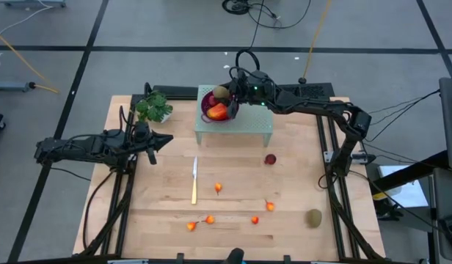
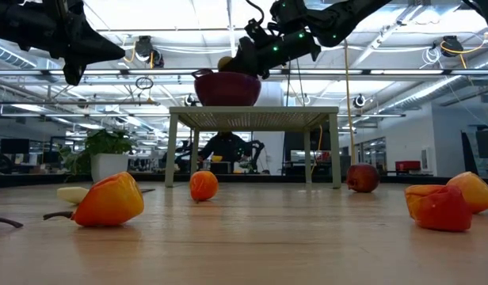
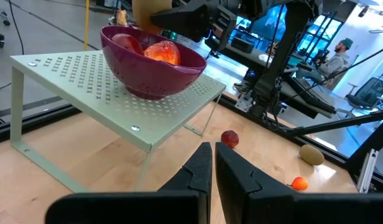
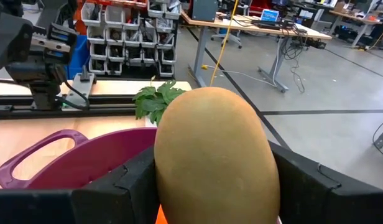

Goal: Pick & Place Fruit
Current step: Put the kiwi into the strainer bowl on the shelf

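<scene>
A purple bowl (image 1: 208, 107) stands on a pale green perforated stand (image 1: 248, 125) at the table's far middle. It holds the red-yellow mango-like fruit (image 1: 219, 111) and a dark red ball (image 3: 123, 43). My right gripper (image 1: 230, 94) is over the bowl's far rim, shut on a brown-green kiwi (image 4: 213, 155). On the table lie a second dark red ball (image 1: 271, 159), a second kiwi (image 1: 314, 217) and several tiny orange-red fruits (image 1: 219, 188). My left gripper (image 3: 213, 171) is shut and holds nothing, hovering left of the stand. My right gripper pinches the kiwi between its two fingers (image 4: 126, 180), one on each long side (image 4: 170, 168). The fingers come from the table's right, slanting slightly down. The kiwi is lifted clear, just above the purple bowl's rim (image 2: 226, 75).
A slim yellow-handled knife (image 1: 195, 180) lies in the middle of the table. A green leafy plant (image 1: 154, 108) stands at the far left, beside the stand. Tiny fruits are scattered along the near half (image 1: 209, 219). A person sits beyond the table (image 3: 341, 53).
</scene>
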You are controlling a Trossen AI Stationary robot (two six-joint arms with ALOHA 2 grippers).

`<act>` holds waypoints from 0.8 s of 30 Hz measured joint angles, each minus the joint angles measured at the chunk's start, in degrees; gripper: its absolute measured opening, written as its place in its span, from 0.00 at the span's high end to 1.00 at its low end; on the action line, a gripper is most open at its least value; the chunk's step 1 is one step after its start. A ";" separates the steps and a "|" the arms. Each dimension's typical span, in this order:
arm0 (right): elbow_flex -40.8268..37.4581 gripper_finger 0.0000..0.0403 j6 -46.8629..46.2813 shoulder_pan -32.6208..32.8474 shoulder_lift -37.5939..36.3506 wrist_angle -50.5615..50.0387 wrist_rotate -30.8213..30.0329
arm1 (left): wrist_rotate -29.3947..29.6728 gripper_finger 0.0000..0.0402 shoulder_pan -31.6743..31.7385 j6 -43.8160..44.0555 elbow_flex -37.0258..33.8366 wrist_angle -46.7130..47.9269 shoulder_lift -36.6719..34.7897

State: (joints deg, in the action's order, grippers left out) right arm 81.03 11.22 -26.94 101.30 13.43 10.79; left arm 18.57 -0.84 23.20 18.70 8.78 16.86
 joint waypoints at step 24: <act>0.00 0.23 0.17 -0.02 0.00 -1.62 -0.06 | 0.00 0.95 0.00 -0.35 0.00 0.00 -0.01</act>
State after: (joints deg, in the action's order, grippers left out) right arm 81.03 11.40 -26.96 101.30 11.81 10.72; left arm 18.57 -0.84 22.85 18.70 8.78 16.85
